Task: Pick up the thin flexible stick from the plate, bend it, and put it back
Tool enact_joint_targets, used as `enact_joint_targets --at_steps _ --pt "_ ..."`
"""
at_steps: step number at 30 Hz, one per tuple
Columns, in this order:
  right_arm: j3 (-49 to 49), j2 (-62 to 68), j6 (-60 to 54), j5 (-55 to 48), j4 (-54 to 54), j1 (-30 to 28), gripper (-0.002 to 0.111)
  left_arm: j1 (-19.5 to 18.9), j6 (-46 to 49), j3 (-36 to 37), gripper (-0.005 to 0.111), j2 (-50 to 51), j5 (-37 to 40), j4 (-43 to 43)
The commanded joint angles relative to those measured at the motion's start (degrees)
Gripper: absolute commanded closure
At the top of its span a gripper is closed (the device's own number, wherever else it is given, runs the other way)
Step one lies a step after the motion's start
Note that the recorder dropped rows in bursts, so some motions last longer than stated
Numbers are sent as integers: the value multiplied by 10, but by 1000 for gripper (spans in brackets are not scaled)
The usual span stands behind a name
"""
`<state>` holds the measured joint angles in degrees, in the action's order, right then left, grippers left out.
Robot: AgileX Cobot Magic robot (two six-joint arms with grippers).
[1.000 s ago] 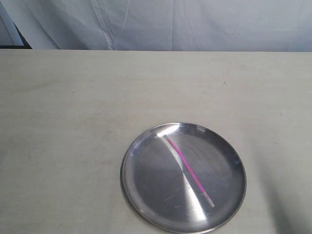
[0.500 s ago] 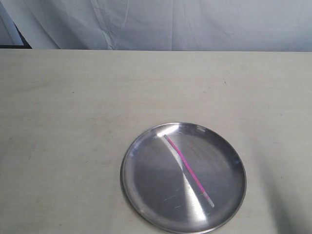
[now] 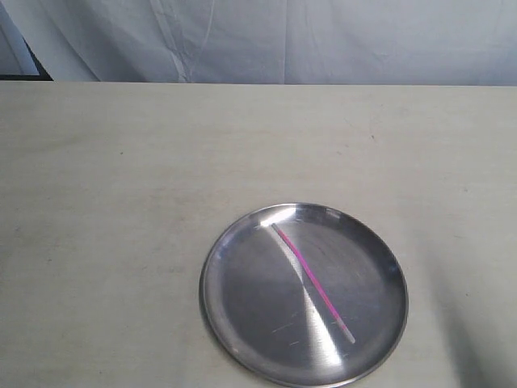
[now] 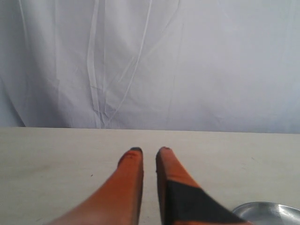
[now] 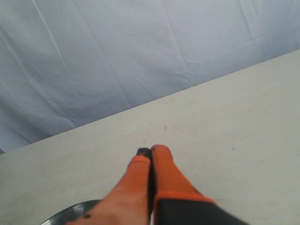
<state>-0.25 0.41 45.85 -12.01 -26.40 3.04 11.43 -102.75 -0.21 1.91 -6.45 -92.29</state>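
The round silver plate (image 3: 250, 303) lies on the table near the front edge in the exterior view. The thin pink stick (image 3: 313, 282) rests inside it, running diagonally from the far left part of the rim to the near right, with whitish ends. Neither gripper shows in the exterior view. My left gripper (image 4: 150, 151) hovers over bare table with a narrow gap between its orange fingers and nothing in it; a bit of the plate (image 4: 269, 209) shows beside it. My right gripper (image 5: 151, 151) has its fingers pressed together, empty, with the plate's rim (image 5: 70, 213) beside it.
The pale wooden table (image 3: 121, 202) stretches wide around the plate. A white cloth backdrop (image 3: 283, 40) hangs behind the table's far edge. A dark patch (image 3: 20, 69) sits at the far left corner.
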Motion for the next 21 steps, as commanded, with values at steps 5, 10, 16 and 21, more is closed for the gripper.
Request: enact_joint_targets --at_steps 5,10,16,21 --pt "3 -4 -3 -3 -3 -4 109 1 0 2 93 1 1 -3" --pt "3 -4 -3 3 1 -4 109 1 0 2 93 1 1 -3" --pt "3 -4 -3 3 0 -4 109 1 0 2 93 1 1 -3" --pt "3 -4 -3 3 0 -4 109 1 0 2 93 1 1 -3"
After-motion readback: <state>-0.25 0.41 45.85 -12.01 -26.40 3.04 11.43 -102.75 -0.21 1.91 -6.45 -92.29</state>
